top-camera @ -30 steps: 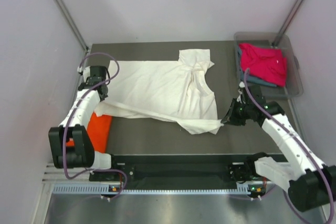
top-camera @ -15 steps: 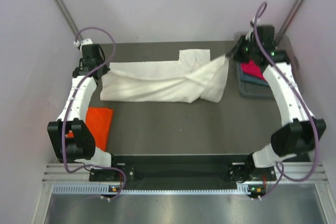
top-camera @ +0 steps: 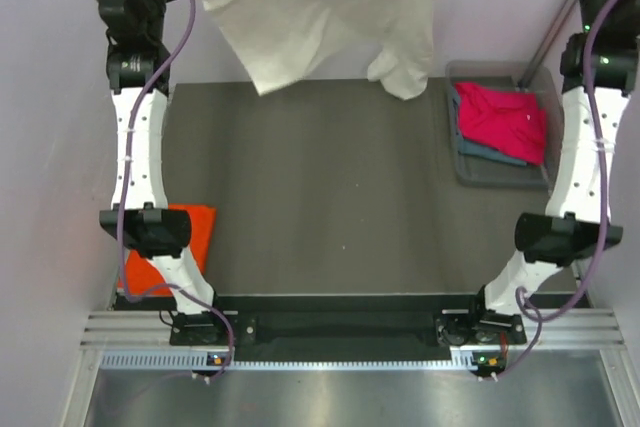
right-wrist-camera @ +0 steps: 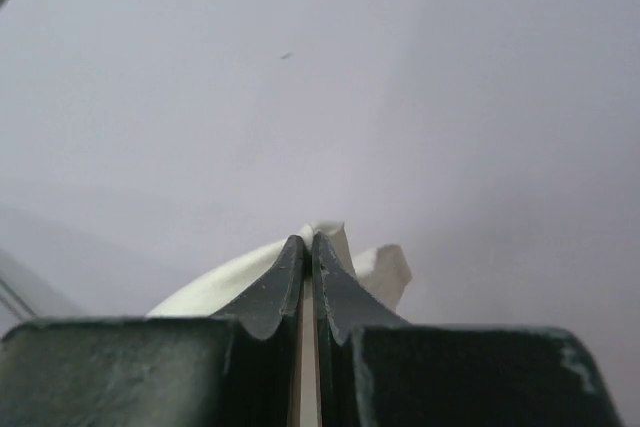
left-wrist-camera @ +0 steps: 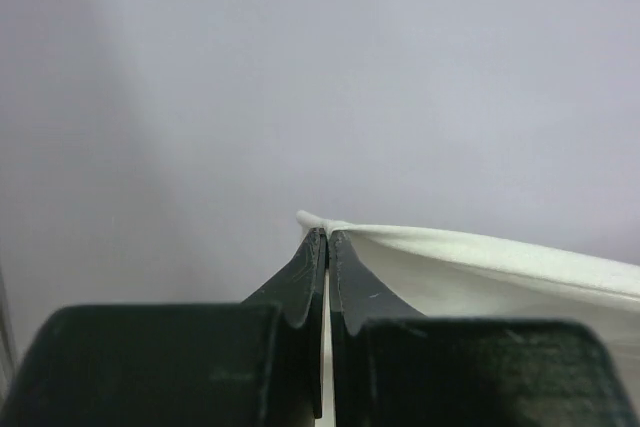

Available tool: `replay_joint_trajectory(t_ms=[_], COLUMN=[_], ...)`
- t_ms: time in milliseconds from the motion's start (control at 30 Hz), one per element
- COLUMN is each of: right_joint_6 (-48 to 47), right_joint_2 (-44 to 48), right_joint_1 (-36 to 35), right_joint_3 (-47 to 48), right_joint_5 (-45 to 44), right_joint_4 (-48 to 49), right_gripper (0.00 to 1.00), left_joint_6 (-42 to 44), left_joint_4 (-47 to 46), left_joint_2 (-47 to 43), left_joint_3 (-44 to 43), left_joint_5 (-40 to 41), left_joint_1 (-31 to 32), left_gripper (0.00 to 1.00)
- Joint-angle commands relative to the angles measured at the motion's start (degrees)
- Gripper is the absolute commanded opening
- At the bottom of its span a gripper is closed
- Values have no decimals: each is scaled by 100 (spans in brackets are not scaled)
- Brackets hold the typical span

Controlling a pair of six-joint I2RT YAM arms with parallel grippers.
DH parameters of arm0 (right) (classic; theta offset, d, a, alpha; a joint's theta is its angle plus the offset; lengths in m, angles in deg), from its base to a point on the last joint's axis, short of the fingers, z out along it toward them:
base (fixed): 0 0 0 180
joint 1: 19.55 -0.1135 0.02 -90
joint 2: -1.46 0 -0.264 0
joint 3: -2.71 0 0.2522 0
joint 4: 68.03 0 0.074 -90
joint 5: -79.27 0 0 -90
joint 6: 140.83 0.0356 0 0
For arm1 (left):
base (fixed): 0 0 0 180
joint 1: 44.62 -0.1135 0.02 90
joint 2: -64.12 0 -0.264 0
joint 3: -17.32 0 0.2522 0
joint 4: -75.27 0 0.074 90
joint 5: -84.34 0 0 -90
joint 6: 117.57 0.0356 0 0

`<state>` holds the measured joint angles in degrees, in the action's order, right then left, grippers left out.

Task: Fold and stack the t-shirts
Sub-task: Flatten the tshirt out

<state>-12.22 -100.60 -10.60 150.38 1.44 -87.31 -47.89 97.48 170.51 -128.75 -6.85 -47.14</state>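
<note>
1. The left arm (top-camera: 137,137) stands stretched almost straight up from its base, with its wrist at the top left edge of the overhead view.
2. The right arm (top-camera: 585,137) reaches up likewise, wrist at the top right.
3. The left tool (left-wrist-camera: 327,234) has its fingers pressed together, pinching an edge of the cream-white t-shirt (left-wrist-camera: 480,267).
4. The right tool (right-wrist-camera: 311,239) is clamped the same way on that cloth.

Overhead, the white shirt (top-camera: 320,7) runs off the top edge; orange shirt (top-camera: 200,237) half behind the left arm (top-camera: 140,157); grey-blue shirt (top-camera: 485,152) mostly buried under the pink shirt (top-camera: 505,117); wrist views catch only slivers of cloth.
</note>
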Motion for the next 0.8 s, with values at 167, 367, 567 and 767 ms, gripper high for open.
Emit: replay_joint_trajectory(t_ms=[167, 367, 567, 767], right_joint_6=[-749, -767, -233, -528], right_joint_2=[2317, 4333, 5652, 6417], right_joint_1=[195, -549, -1772, -1949], right_joint_3=[-2418, -5942, -8412, -9119], right_joint_5=[-161, -775, -1304, -1119], right_joint_4=[140, -660, -2627, -4754], right_gripper=[0, 0, 0, 0], left_joint_6=[634, 389, -428, -1025], left_joint_4=[-581, -336, 1403, 2887], left_joint_2=[-1372, -3059, -4080, -4197], left_joint_3=[2004, 5859, 7375, 7659], left_joint_5=[365, 1505, 2666, 3810], left_joint_1=[-257, -266, -319, -424], left_gripper=[0, 0, 0, 0])
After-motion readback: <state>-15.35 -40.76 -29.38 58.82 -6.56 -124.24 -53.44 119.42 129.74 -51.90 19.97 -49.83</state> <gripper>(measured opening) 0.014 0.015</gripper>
